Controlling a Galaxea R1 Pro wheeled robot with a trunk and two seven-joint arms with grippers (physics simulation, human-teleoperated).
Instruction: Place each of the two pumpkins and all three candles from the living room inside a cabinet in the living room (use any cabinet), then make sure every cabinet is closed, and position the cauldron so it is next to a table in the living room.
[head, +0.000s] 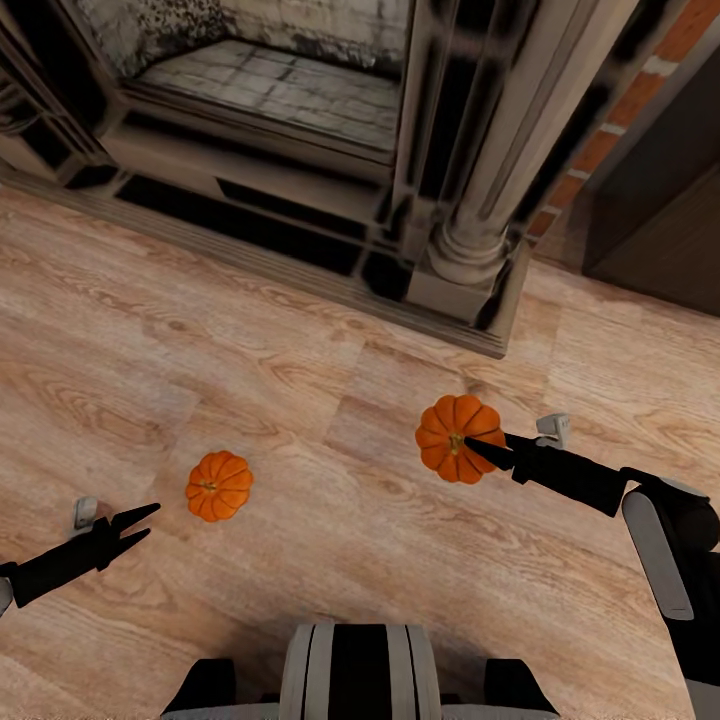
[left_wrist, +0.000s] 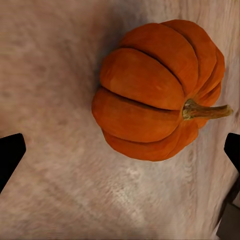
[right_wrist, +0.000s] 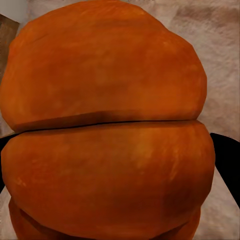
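Two ribbed orange pumpkins are in front of me over the wooden floor. The left pumpkin (head: 219, 485) (left_wrist: 150, 90) lies on the floor, stem sideways. My left gripper (head: 140, 527) (left_wrist: 120, 150) is open just short of it, black fingertips (left_wrist: 10, 150) spread wide and touching nothing. The right pumpkin (head: 455, 435) (right_wrist: 105, 125) looks larger in the head view, as if raised off the floor. My right gripper (head: 475, 448) (right_wrist: 120, 165) is shut on it, with a finger (right_wrist: 227, 160) against each of two opposite sides.
A stone fireplace (head: 300, 150) with a raised hearth and a column base (head: 470, 260) stands straight ahead. A brick wall strip (head: 610, 130) and a dark-brown wooden unit (head: 660, 220) lie at the far right. Wooden floor (head: 330, 560) stretches around both pumpkins.
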